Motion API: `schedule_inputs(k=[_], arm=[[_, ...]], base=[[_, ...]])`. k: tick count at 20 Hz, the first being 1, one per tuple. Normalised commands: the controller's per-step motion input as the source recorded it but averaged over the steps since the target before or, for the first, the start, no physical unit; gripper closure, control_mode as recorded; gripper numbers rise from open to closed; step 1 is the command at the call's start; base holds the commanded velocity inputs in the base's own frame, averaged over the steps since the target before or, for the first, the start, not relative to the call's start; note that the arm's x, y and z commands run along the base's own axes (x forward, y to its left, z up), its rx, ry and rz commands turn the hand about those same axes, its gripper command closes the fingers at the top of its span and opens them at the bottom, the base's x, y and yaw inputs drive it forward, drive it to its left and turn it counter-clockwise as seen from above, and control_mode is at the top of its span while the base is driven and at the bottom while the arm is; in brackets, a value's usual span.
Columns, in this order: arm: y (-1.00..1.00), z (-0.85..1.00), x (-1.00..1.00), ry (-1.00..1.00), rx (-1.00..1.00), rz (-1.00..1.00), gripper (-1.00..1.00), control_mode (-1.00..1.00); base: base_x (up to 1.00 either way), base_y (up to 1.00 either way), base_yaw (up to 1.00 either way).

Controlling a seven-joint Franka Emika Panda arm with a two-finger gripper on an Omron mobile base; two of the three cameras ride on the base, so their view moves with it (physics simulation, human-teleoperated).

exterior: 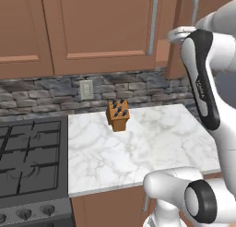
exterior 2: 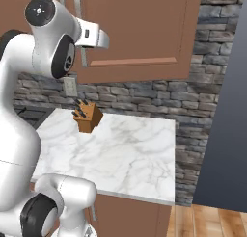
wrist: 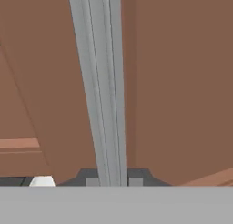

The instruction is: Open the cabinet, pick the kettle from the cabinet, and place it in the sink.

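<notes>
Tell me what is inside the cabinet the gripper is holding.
Cannot be seen: the cabinet doors hide the inside. The gripper is shut on a silver bar handle against brown wood; no kettle is visible.

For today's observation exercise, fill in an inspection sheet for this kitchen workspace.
Surface: white marble counter, mostly bare.
Job's things: wooden wall cabinet, door being pulled by its silver handle; kettle and sink nothing seen.
Clutter: knife block near the back wall.
Tool: tool shut on the handle.
Cables: nothing seen.
Surroundings: stone backsplash, wall outlet, gas stove.
</notes>
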Motion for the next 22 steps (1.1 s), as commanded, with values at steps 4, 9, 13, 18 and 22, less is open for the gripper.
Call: schedule_inputs(k=[4,9,13,18,22], arm=[[-0.32,-0.05,-0.62,0.00,0.06,0.09,1.00,-1.00],[-0.39,-0.03,-0.62,0.00,0.08,0.11,1.00,-1.00],[-0.42,-0.02,-0.61,0.00,0.07,0.11,1.00,-1.00],[-0.49,0.00,-0.62,-0.02,0.08,0.10,1.00,-1.00],[-0.37,-0.05,-0.50,-0.03,0.02,0.06,1.00,-1.00]], base=[[0.00,0.00,0.00],[0.00,0.00,0.00],[0.00,0.00,0.00],[0.00,0.00,0.00],[0.00,0.00,0.00]])
